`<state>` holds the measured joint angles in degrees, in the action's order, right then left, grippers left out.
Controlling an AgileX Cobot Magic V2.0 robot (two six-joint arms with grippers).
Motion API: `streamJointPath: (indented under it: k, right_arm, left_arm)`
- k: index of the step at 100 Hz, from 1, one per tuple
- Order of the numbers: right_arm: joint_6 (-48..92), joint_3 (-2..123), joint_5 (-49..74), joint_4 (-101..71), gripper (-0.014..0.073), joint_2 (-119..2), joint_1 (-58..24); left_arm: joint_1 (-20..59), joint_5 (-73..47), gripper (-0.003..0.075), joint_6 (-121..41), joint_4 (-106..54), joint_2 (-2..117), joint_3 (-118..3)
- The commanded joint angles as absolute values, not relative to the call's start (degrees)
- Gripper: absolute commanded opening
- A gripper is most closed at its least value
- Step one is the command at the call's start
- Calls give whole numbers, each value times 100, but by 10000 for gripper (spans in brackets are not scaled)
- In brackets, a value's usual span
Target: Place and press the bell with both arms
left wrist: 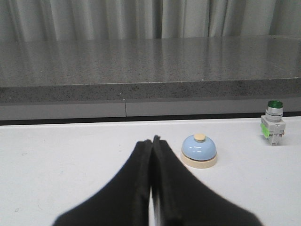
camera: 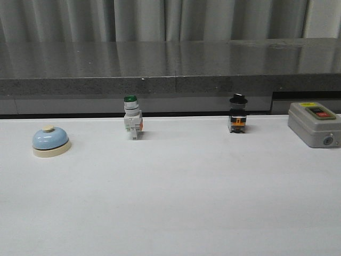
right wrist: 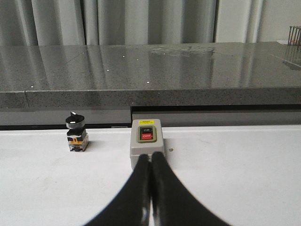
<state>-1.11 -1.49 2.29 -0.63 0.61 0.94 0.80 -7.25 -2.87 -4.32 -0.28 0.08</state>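
Front view: no arms in frame, just the white table (camera: 176, 202). Nearest item is the bell (camera: 50, 141), far left, sitting upright on its cream base, button up, nothing touching it. Behind it, in a rough row near the table's back edge: green switch (camera: 132, 118) left of centre, black switch (camera: 238, 114) right of centre, grey box (camera: 314, 124) far right, partly cut by the frame edge. All four are well apart from each other. Behind the table runs a dark speckled counter (camera: 170, 64), then grey curtains (camera: 154, 18).

Left wrist view: left gripper (left wrist: 152, 141) well above the table, fingers pressed together, tips meeting with no visible gap, holding nothing. The bell (left wrist: 199, 150) sits well past the fingertips and off to one side, not touching. Light-blue dome, cream button on top, cream base flat on the table. The green switch (left wrist: 273, 123) stands farther back, apart from the bell, upright. Counter and curtains behind.

Right wrist view: right gripper (right wrist: 151, 157) also closed, fingers together, empty. The tips overlap the near edge of the grey box (right wrist: 146, 146) in the picture; cannot tell if they touch it. Box top shows a green button and a red one marked OFF, with a yellow label above. The black switch (right wrist: 76, 133) stands beside the box, apart from it. Bell is not visible from this camera.
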Motion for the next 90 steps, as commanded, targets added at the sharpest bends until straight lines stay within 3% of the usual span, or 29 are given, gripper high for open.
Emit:
streamJointPath:
  k: [1,90]
  right_arm:
    - [-89,-68,-194,0,-69,141,123]
    - [-89,-68,-194,0,-69,141,123]
  left_arm:
    - [70,-305,-20,-220,-437,-197,245]
    - [59,-118,-20,-231,-401,-48,-64]
